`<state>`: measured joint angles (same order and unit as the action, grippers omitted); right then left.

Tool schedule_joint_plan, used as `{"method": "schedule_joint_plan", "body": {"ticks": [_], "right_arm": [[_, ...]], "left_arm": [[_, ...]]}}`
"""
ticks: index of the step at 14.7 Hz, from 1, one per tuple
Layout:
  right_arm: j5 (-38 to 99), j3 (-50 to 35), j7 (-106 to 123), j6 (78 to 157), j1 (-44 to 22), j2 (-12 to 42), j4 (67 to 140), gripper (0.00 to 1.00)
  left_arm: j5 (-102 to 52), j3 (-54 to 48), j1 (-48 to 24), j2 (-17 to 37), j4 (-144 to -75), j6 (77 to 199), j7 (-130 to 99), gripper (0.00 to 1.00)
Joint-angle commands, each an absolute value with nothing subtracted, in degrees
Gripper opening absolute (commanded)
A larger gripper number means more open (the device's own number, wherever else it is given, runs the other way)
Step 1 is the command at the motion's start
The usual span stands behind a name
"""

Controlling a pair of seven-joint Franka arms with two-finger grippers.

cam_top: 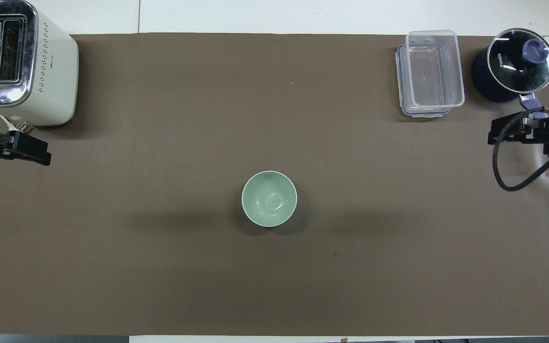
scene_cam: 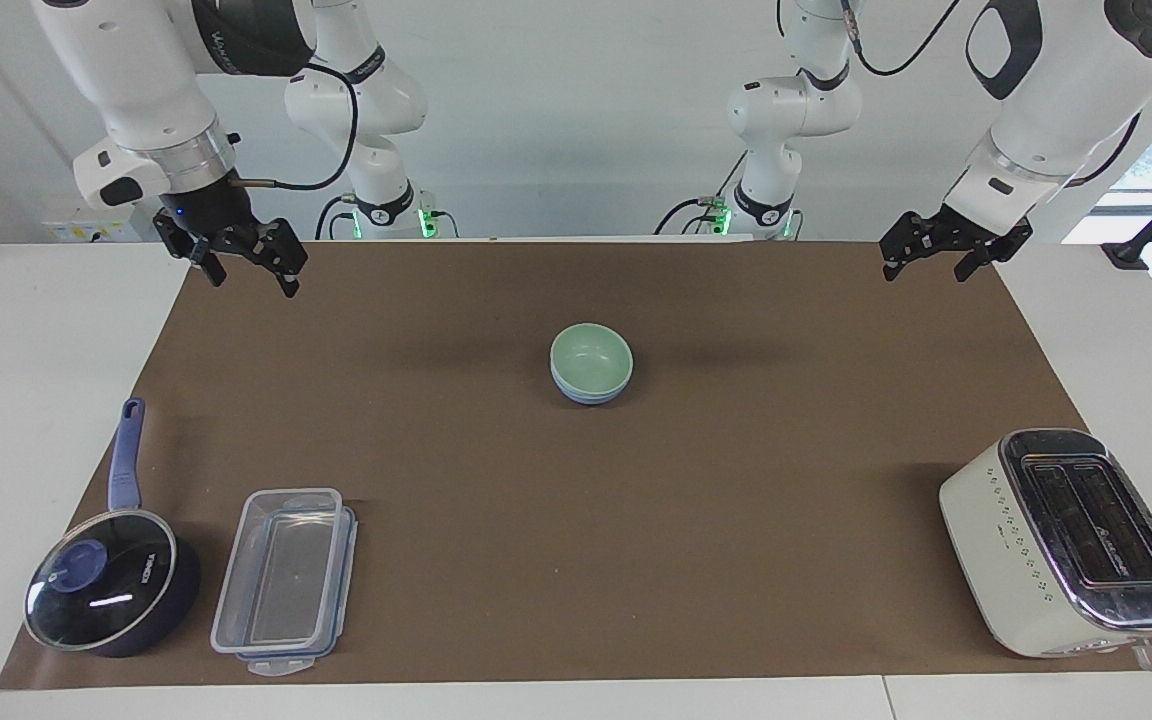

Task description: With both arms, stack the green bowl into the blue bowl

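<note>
The green bowl [scene_cam: 591, 354] sits nested inside the blue bowl [scene_cam: 584, 396] at the middle of the brown mat. Only a thin band of the blue bowl shows under the green rim. In the overhead view the green bowl [cam_top: 269, 198] hides the blue bowl entirely. My right gripper [scene_cam: 252, 284] is open, empty and raised over the mat's edge at the right arm's end; it also shows in the overhead view [cam_top: 495, 136]. My left gripper [scene_cam: 924, 272] is open, empty and raised over the mat's edge at the left arm's end, and waits there [cam_top: 38, 153].
A white toaster [scene_cam: 1066, 540] stands at the left arm's end, farther from the robots than the bowls. A clear lidded container [scene_cam: 286, 580] and a dark blue saucepan with a glass lid [scene_cam: 111, 590] stand at the right arm's end. The brown mat [scene_cam: 736, 520] covers the table.
</note>
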<state>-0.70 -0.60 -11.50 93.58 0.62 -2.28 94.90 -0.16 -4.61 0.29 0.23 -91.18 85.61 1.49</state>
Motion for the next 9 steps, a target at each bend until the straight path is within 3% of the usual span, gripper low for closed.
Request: {"method": "schedule_joint_plan", "body": {"ticks": [1,9], "right_arm": [[-1.58,-1.23,-9.67,90.53,1.5,-1.05,92.72,1.0],[-0.7,-1.23,-9.14,90.35,2.02,-2.2,94.57,1.0]], "left_arm": [[1.41,-4.48,0.09,-1.23,-92.81,86.22,1.14,1.0],[1.41,-4.48,0.09,-1.23,-92.73,86.31,1.14,1.0]]}}
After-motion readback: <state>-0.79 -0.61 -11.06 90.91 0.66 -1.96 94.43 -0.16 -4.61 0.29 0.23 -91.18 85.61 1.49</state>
